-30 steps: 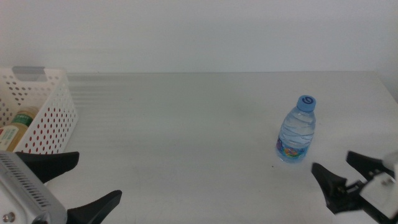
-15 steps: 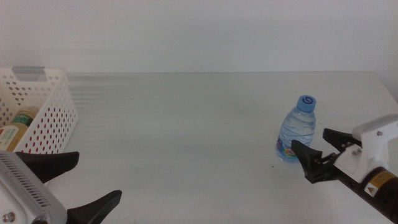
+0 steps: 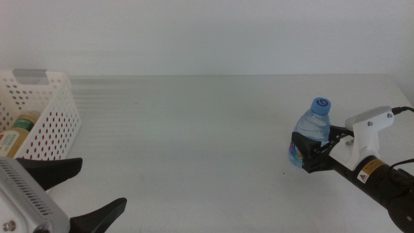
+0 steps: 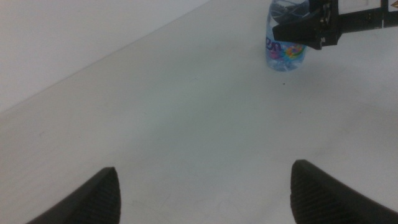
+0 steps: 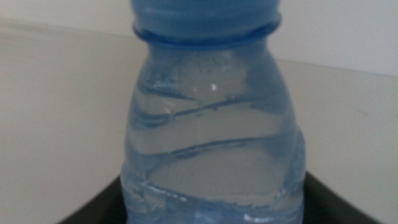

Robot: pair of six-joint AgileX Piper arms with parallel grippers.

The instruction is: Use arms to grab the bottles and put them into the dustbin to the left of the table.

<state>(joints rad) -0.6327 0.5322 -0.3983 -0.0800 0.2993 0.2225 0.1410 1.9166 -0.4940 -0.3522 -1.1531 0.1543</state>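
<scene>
The small blue-capped water bottle (image 3: 313, 129) stands upright on the white table (image 3: 194, 142) at the right. My right gripper (image 3: 316, 144) has come in from the right; its jaws are open and stand one on each side of the bottle's lower body. The bottle (image 5: 211, 137) fills the right wrist view, with dark jaws low on both sides. My left gripper (image 3: 81, 194) waits open and empty at the bottom left. The left wrist view shows the bottle (image 4: 286, 50) and the right gripper (image 4: 311, 28) far off. The white perforated dustbin (image 3: 55, 113) is at the left edge.
Inside the dustbin lies a bottle of yellow liquid (image 3: 16, 128), and something red shows through the holes (image 3: 40, 141). The table's far edge meets a white wall. Bare tabletop lies between the dustbin and the water bottle.
My right gripper has moved forward and left from the bottom right corner until its jaws stand around the water bottle. The bottle and the left gripper have not moved.
</scene>
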